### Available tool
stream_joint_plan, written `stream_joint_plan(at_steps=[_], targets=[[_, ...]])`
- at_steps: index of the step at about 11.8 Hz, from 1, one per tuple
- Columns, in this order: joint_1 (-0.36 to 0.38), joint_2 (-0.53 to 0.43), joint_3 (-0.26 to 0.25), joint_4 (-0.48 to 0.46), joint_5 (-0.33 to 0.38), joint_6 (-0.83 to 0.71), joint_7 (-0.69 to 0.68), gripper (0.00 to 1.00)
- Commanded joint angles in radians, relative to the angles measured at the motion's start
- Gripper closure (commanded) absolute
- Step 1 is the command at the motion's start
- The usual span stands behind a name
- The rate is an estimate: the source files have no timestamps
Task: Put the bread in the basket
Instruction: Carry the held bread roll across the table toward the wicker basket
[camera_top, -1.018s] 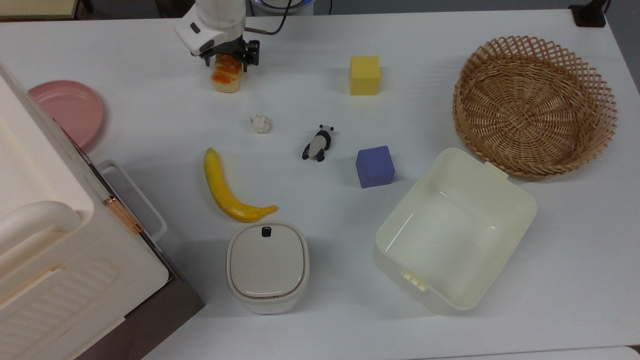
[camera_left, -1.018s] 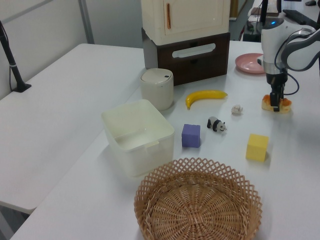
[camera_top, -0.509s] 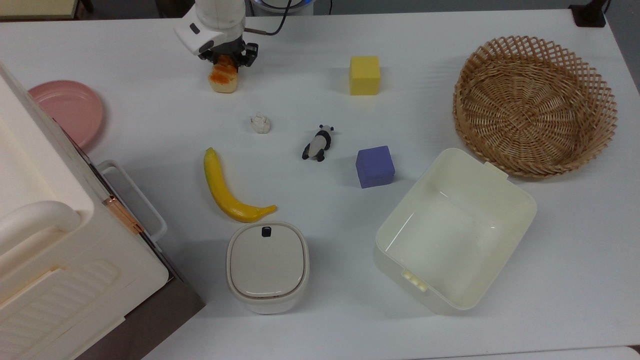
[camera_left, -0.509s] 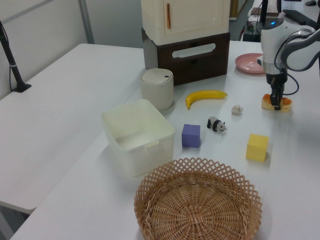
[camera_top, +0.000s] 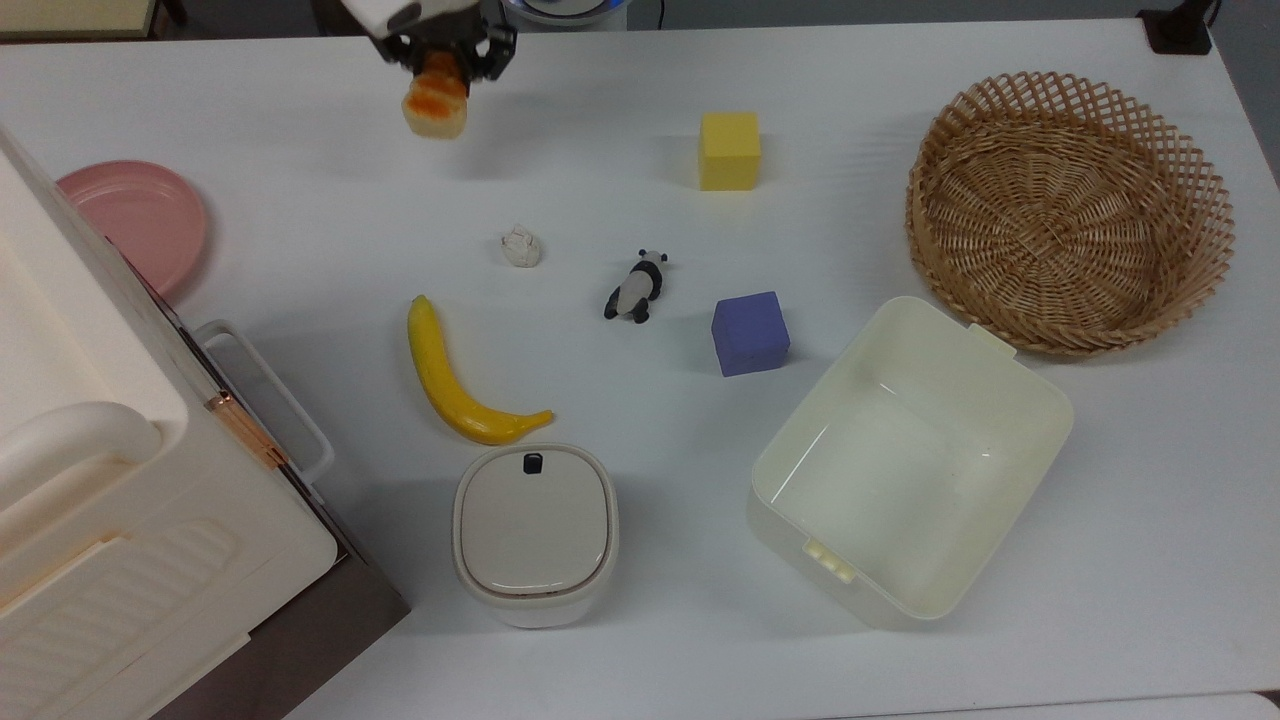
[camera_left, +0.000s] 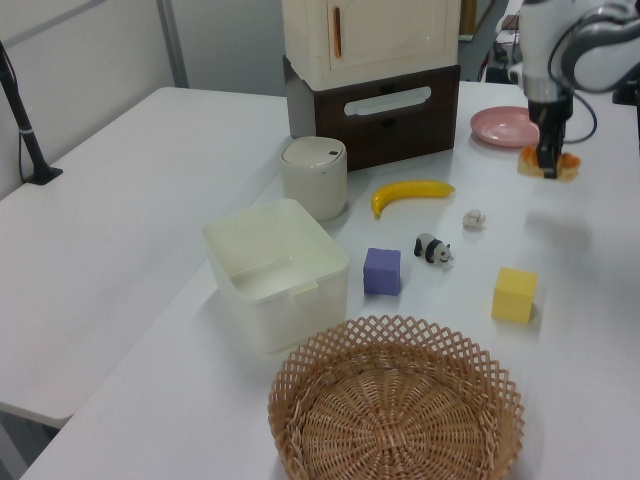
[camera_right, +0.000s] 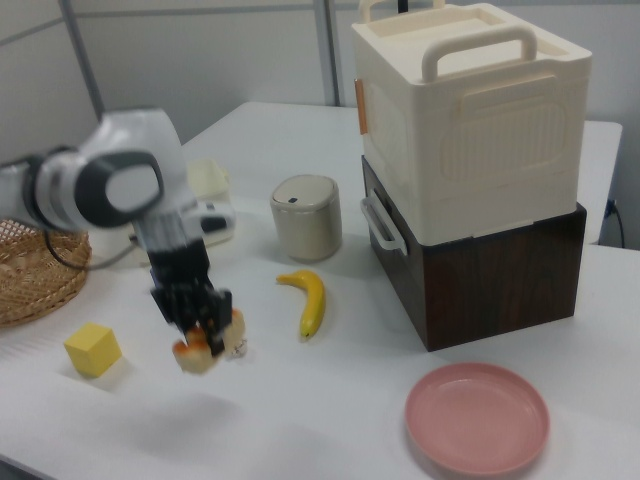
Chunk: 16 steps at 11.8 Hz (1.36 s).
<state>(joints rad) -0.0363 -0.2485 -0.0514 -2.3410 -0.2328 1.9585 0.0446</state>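
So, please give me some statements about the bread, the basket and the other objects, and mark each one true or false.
1. The gripper holds the bread above the table. True.
2. The basket already has the bread inside. False: nothing lies in it.
3. In the top view, the yellow cube lies between the bread and the basket. True.
4. The banana lies inside the cream tub. False: it lies on the table, near the lidded container.

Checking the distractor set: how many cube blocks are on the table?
2. The yellow cube sits near the top view's upper middle; the purple cube lies below it, beside the cream tub. None seems hidden.
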Motion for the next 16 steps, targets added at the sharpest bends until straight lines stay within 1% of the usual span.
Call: stream_joint_plan(at_steps=[1, 2, 3, 5, 6, 8, 10, 12, 13, 16], targets=[[0.056, -0.052, -0.004, 0.202, 0.05, -0.226, -0.031, 0.53], [0.07, -0.052, -0.004, 0.269, 0.064, -0.293, -0.063, 0.53], [0.072, -0.052, -0.004, 0.301, 0.076, -0.334, -0.08, 0.53], [0.088, -0.031, -0.001, 0.319, 0.076, -0.334, -0.081, 0.53], [0.093, 0.012, -0.001, 0.356, 0.078, -0.331, -0.081, 0.53], [0.09, 0.139, -0.004, 0.524, 0.081, -0.339, -0.083, 0.53], [0.084, 0.216, -0.013, 0.63, 0.082, -0.345, -0.188, 0.53], [0.079, 0.293, -0.01, 0.725, 0.082, -0.378, -0.221, 0.53], [0.078, 0.323, -0.004, 0.749, 0.082, -0.379, -0.221, 0.53], [0.094, 0.333, -0.01, 0.749, 0.082, -0.369, -0.229, 0.53]])
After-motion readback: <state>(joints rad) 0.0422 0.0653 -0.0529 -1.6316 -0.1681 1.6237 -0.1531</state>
